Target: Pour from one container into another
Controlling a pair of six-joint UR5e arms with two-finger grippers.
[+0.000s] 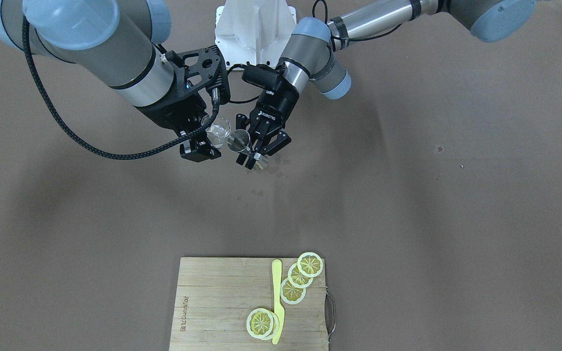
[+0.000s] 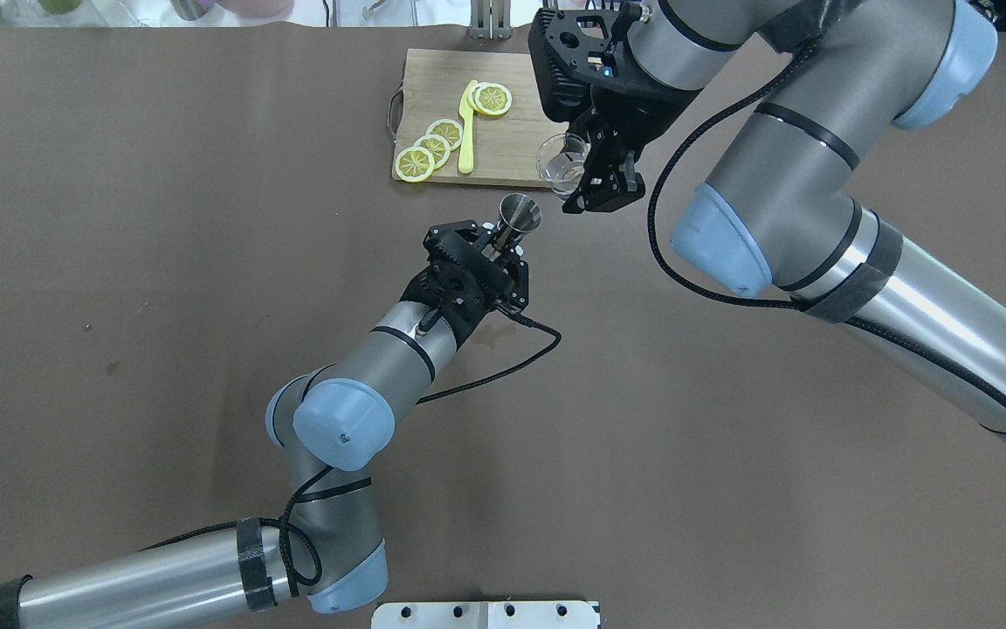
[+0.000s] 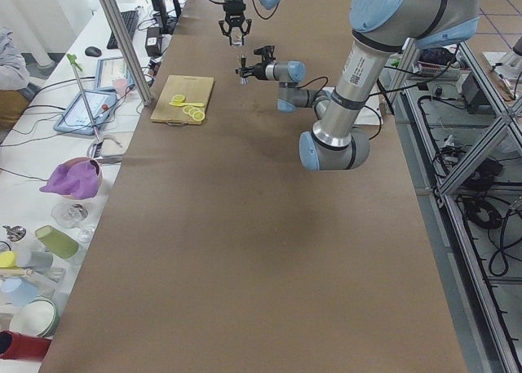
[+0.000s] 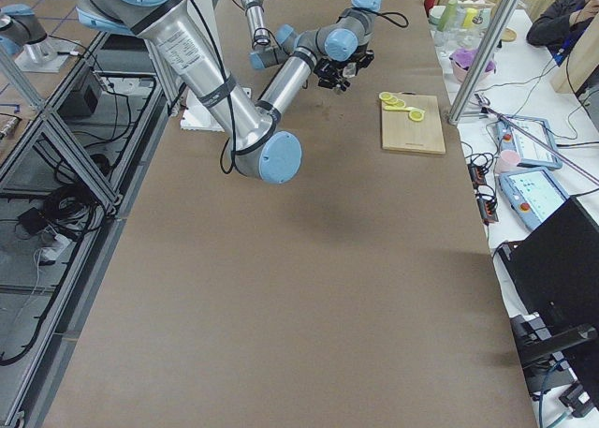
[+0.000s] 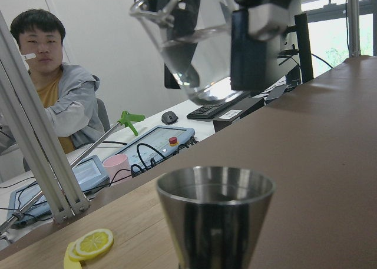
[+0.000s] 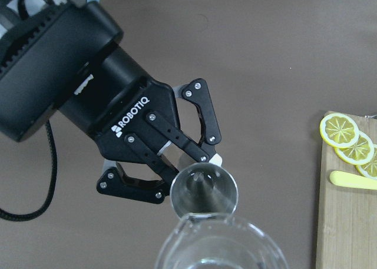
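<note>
A steel jigger (image 2: pixel 520 214) is held upright above the table, my left gripper (image 2: pixel 498 247) shut on its lower half. Its open mouth (image 6: pixel 204 190) shows from above in the right wrist view, and its cone (image 5: pixel 215 213) fills the bottom of the left wrist view. A clear glass beaker (image 2: pixel 561 163) with liquid hangs just beyond and above the jigger, tilted toward it, with my right gripper (image 2: pixel 597 175) shut on it. In the front view the beaker (image 1: pixel 216 131) sits beside the jigger (image 1: pixel 239 140), their rims close. The beaker's lip (image 6: pixel 219 242) is still short of the jigger's rim.
A wooden cutting board (image 1: pixel 222 302) with several lemon slices (image 1: pixel 292 290) and a yellow knife (image 1: pixel 277 300) lies at the table's far side from the robot. Small wet spots (image 1: pixel 281 165) mark the brown tabletop under the grippers. An operator (image 5: pixel 50 86) sits beyond the table.
</note>
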